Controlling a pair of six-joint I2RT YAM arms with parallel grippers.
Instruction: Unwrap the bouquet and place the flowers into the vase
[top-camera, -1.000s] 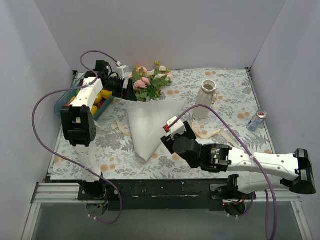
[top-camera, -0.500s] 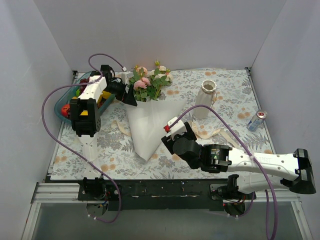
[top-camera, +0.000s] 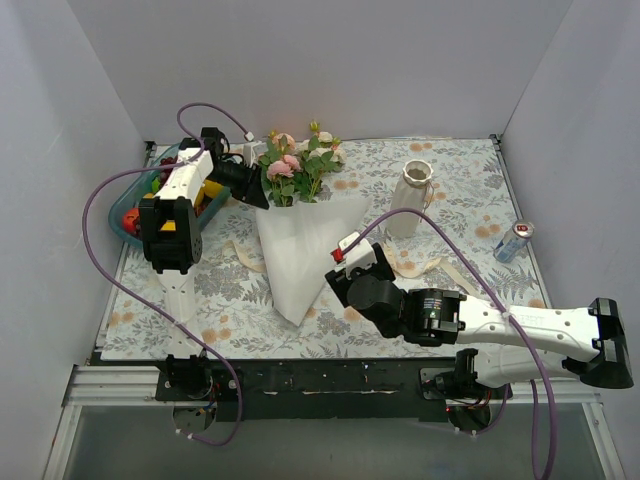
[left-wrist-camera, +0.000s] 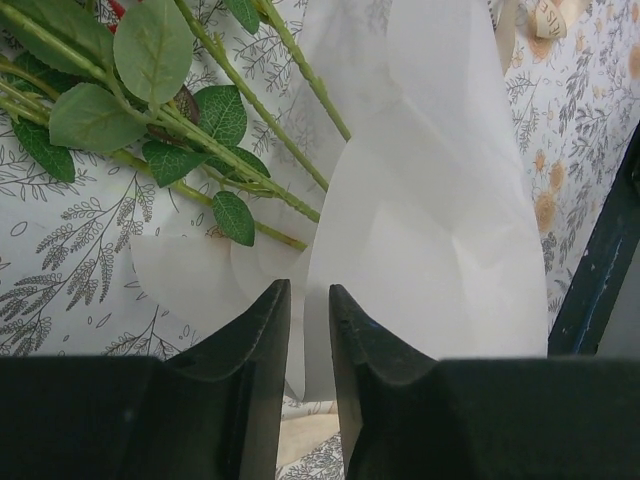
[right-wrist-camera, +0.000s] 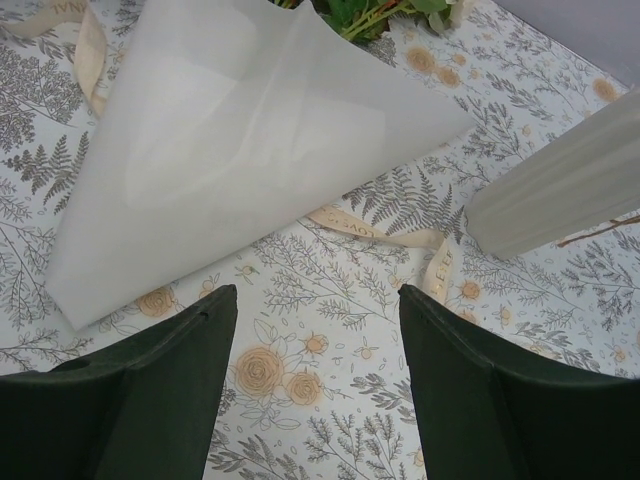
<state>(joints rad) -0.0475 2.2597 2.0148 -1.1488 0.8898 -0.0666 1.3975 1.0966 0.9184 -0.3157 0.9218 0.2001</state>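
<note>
right now i see my left claw (left-wrist-camera: 308, 290) pinched almost shut on the white paper (left-wrist-camera: 430, 230) edge of the bouquet (top-camera: 298, 200), which lies on the tablecloth (right-wrist-camera: 300, 420); right claw (right-wrist-camera: 315, 295) gapes wide near the vase (right-wrist-camera: 560, 190).

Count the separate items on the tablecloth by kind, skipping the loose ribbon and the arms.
bouquet in paper cone: 1
vase: 1
drink can: 1
fruit tray: 1
Total: 4
</note>
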